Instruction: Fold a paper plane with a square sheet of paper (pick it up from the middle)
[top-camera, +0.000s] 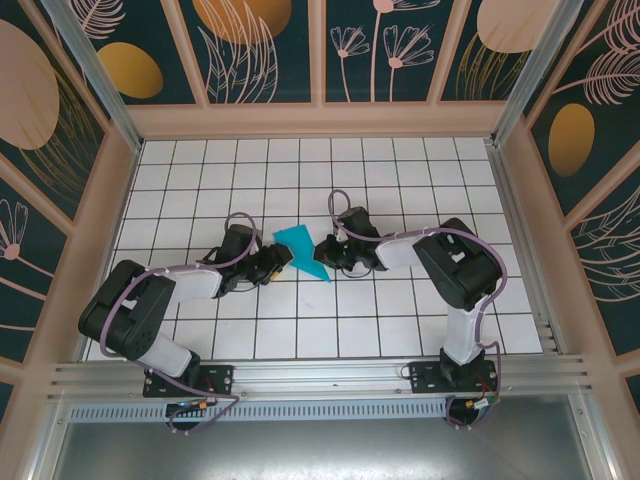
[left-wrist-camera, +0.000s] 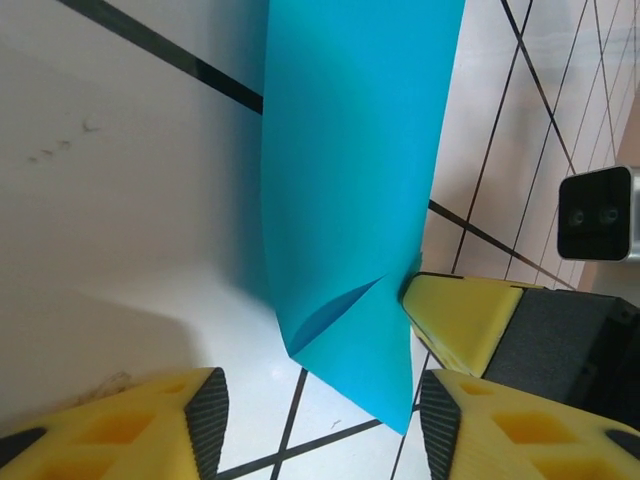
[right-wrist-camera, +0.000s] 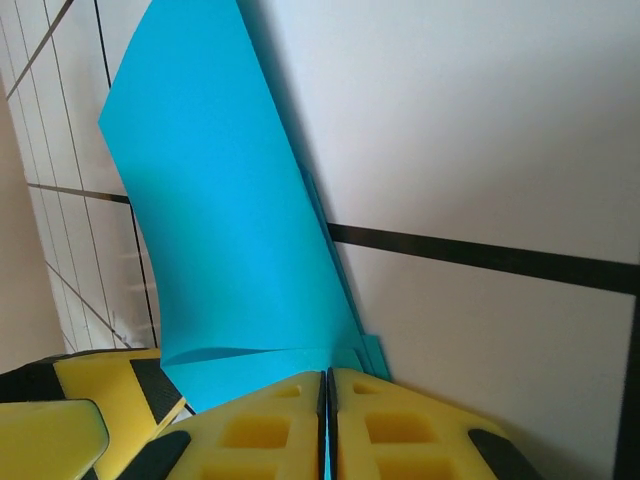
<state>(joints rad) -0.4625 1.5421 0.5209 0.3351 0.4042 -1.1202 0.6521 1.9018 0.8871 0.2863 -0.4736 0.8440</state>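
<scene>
Our left claw (top-camera: 278, 260) rests low over the white tiled surface (top-camera: 400, 180), left of centre. Its yellow fingers stand apart, with a corner of the folded teal sheet of paper (top-camera: 303, 250) between them, and they clamp nothing. The sheet lies mid-surface between both claws, one flap curving upward. Just right of it, our right claw (right-wrist-camera: 327, 420) is pinched tight on the sheet's edge.
</scene>
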